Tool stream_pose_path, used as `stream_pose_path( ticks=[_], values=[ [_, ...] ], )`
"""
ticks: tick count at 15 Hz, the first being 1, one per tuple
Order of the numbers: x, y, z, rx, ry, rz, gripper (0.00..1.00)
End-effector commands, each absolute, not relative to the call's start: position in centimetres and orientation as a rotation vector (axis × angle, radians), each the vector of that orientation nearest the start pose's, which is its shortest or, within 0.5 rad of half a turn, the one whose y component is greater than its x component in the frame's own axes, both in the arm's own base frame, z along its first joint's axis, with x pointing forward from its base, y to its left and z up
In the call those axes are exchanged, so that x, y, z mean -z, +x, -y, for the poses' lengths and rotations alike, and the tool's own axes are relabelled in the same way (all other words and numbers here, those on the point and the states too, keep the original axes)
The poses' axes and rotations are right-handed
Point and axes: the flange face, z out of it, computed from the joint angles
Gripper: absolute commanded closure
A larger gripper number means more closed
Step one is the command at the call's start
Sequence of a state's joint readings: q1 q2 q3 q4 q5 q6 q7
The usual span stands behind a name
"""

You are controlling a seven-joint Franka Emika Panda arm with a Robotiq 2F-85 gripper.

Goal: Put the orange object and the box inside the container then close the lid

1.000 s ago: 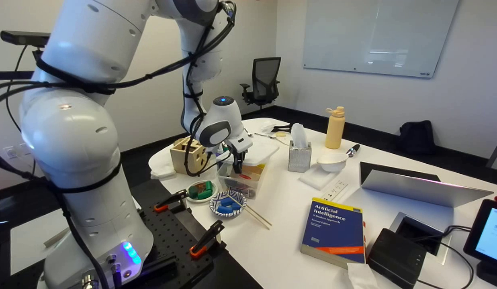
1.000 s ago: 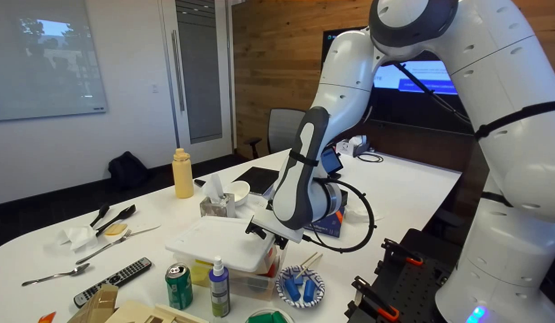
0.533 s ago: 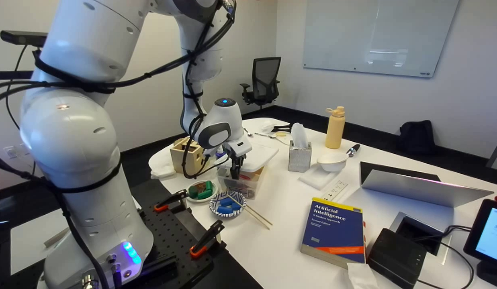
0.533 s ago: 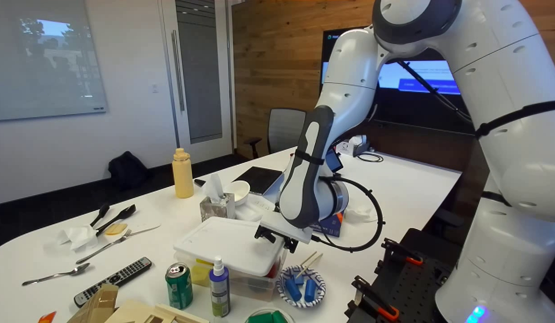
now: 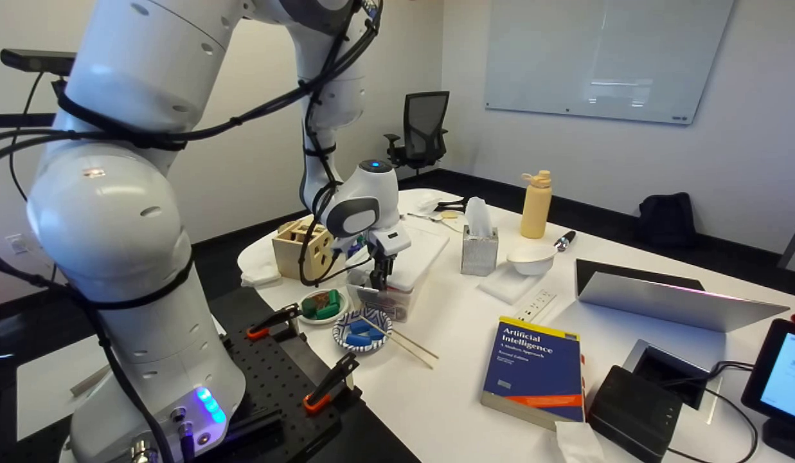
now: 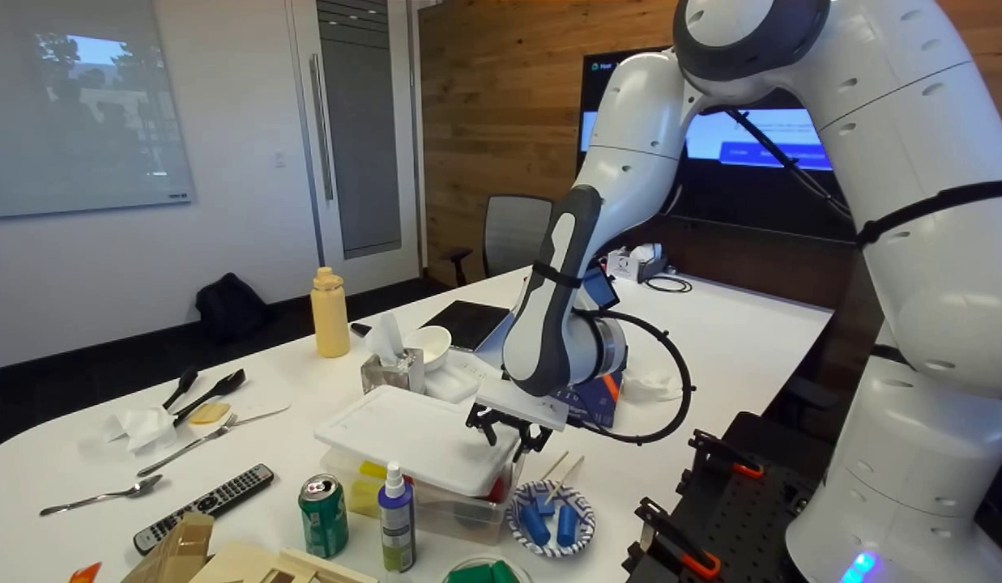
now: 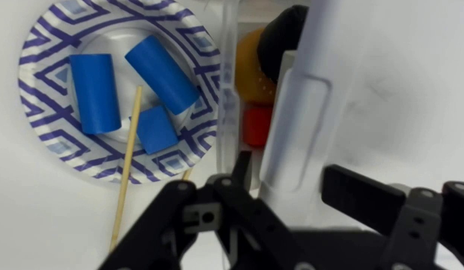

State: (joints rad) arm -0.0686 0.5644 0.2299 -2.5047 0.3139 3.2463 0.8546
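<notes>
end effector (image 7: pixel 286 170) fingers spread astride edge of lid (image 6: pixel 415 441), so prob best to square lid over container (image 6: pixel 460 520) b4 pressing down.

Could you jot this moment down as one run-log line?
lid: atop container, gap along one side | jaws: open, at lid edge | status: lid not closed
</notes>
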Motion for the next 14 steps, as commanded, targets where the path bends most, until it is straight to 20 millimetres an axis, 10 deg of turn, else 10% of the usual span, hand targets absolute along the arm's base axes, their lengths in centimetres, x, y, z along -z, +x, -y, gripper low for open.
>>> stream_pose_path(
  ticks=[1, 3, 14],
  values=[
    [-9.9, 45.3, -5.2, 0.071, -2.582, -1.466, 0.15],
    [-10.0, 45.6, -5.2, 0.056, -2.588, -1.463, 0.00],
    [-14.5, 48.6, -5.2, -0.031, -2.753, -1.352, 0.00]
  ],
)
